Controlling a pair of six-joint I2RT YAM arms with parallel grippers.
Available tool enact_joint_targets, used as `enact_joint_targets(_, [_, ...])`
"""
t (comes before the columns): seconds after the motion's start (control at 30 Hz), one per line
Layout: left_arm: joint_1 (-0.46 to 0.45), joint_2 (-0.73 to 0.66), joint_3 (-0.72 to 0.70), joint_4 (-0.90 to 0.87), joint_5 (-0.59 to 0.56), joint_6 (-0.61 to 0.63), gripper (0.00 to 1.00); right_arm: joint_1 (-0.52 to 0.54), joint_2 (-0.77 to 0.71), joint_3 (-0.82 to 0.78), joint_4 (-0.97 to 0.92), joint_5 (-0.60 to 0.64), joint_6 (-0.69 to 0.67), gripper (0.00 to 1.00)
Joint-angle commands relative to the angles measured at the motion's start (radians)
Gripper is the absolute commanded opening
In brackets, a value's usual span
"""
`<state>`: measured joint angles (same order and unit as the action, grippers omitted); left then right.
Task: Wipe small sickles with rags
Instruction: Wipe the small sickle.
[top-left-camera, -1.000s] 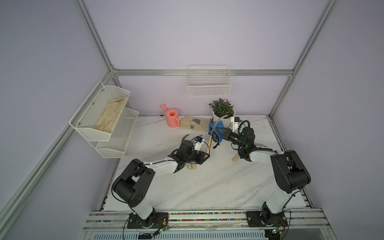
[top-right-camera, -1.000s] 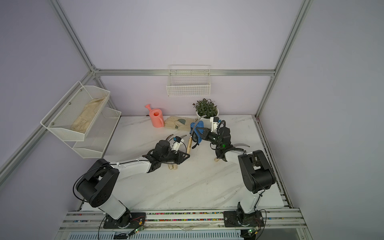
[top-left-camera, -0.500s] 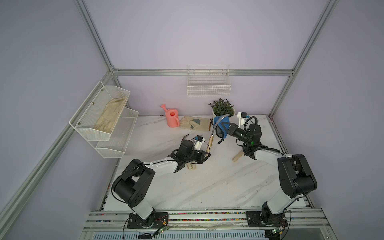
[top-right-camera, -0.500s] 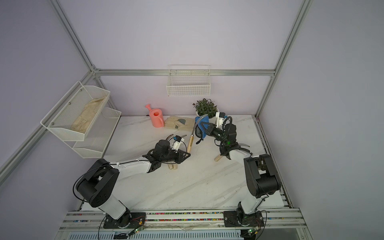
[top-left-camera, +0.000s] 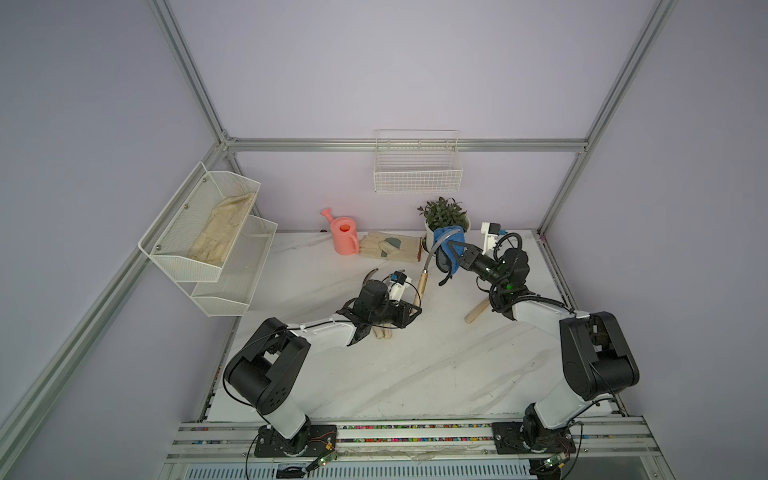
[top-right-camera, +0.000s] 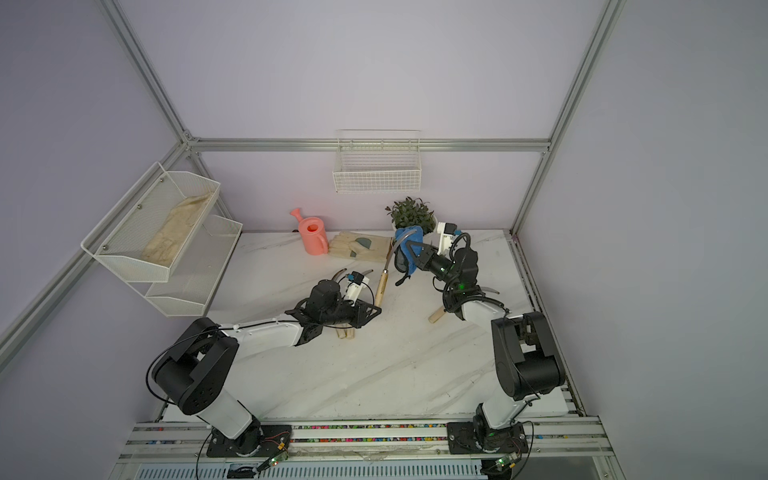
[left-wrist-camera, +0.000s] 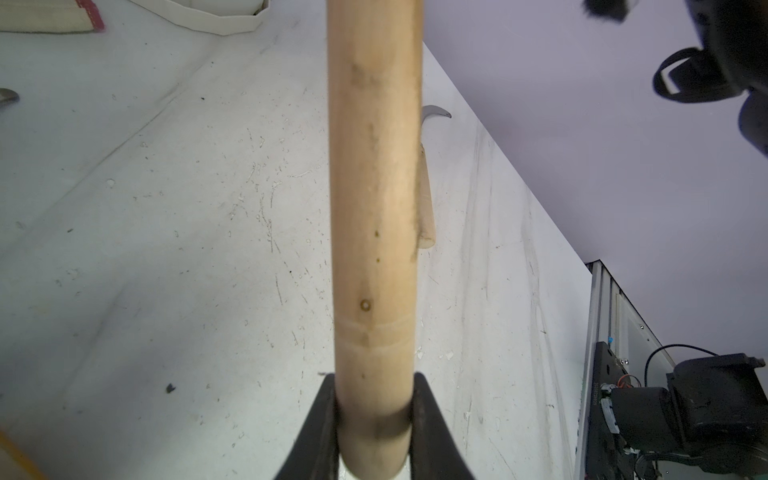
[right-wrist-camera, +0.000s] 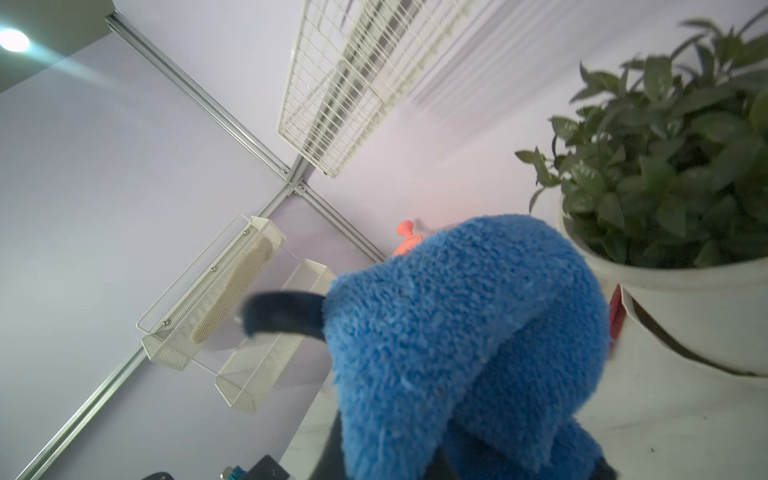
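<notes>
Two small sickles are lying mostly hidden under the left arm, with only handle ends and blade tips showing. The left pincer is clamping the butt of a third sickle, whose handle is filling the left wrist view. Its blade is arching across the blue rag, which the right pincer is gripping bunched, though contact is unclear. A fourth sickle is lying on the tabletop, half covered by the right arm.

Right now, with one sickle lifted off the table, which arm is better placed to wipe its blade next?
Right: the right gripper is shut on the rag, which lies against the sickle blade. The left gripper only holds the handle.
</notes>
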<state>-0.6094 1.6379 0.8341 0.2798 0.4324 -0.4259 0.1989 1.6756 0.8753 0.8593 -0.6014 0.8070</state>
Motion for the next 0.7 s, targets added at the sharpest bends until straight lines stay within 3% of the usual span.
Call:
enact_joint_targets(0.0, [-0.004, -0.032, 0.033, 0.042, 0.003, 0.006, 0.00, 0.072, 0.054, -0.028, 0.098, -0.049, 0.008, 0.00])
enact_joint_targets(0.13, [-0.003, -0.029, 0.033, 0.042, -0.004, 0.007, 0.00, 0.133, 0.080, -0.039, 0.090, -0.038, -0.024, 0.00])
enact_joint_targets(0.37, [-0.004, -0.023, 0.040, 0.022, -0.040, 0.017, 0.00, 0.127, -0.006, -0.088, 0.060, 0.018, -0.049, 0.00])
enact_joint_targets(0.67, [-0.031, -0.044, 0.060, -0.078, -0.217, 0.081, 0.00, -0.079, -0.259, -0.244, 0.003, 0.071, 0.029, 0.00])
